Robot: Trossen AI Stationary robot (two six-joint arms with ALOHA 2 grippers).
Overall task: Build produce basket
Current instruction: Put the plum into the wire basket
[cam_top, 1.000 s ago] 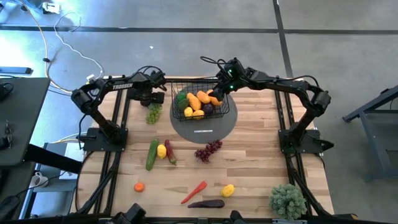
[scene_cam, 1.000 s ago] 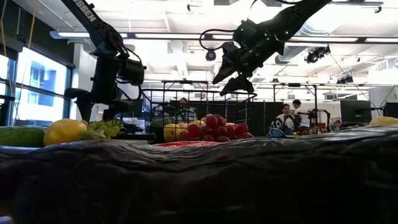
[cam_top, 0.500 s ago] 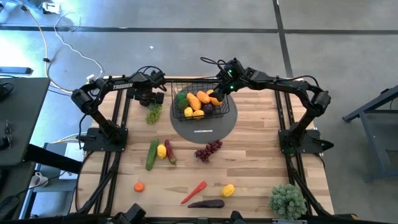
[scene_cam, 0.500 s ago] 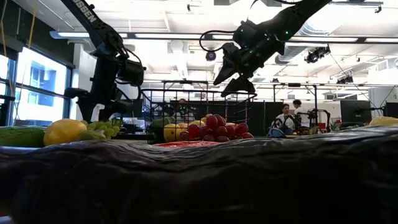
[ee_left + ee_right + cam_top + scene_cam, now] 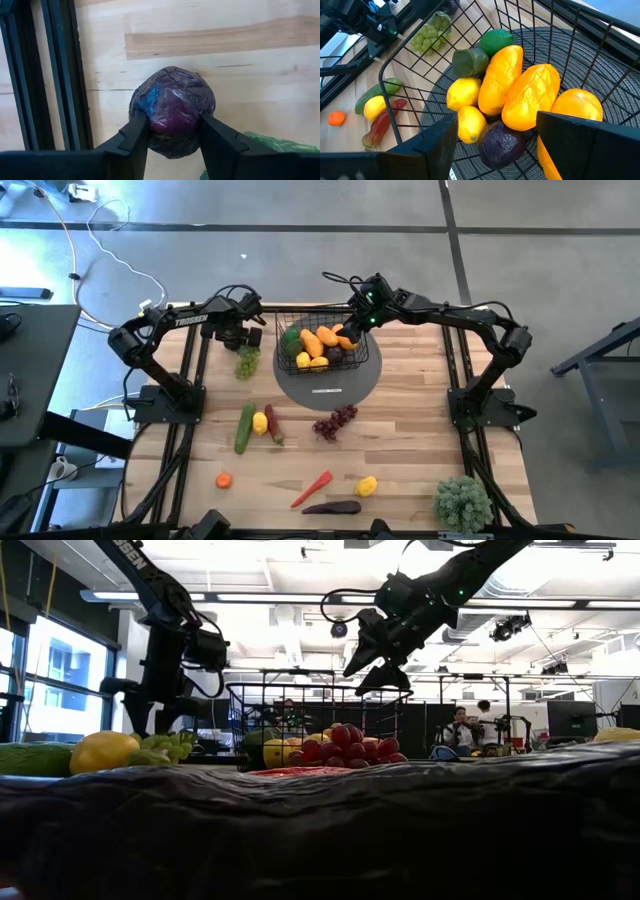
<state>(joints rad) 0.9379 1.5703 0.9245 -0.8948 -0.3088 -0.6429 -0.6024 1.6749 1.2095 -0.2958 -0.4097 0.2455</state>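
Left wrist view: left pincer [image 5: 172, 135] clamped on round purple foil-wrapped vegetable [image 5: 172, 111], above worktop [image 5: 250, 70]. Lift clear, keep squeeze even, carry to black wire-mesh basket [image 5: 300, 323]. Right pincer [image 5: 492, 150] apart, over basket.

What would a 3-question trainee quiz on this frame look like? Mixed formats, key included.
1. True or false: the left end effector is closed on a dark purple round piece of produce.
2. Multiple choice: the right end effector hangs over A) the potted plant, B) the basket, C) the bare floor.
3. Fill in: the basket sits on a grey round ____.

Key: 1 true. 2 B, with fingers apart and nothing between them. 3 mat.
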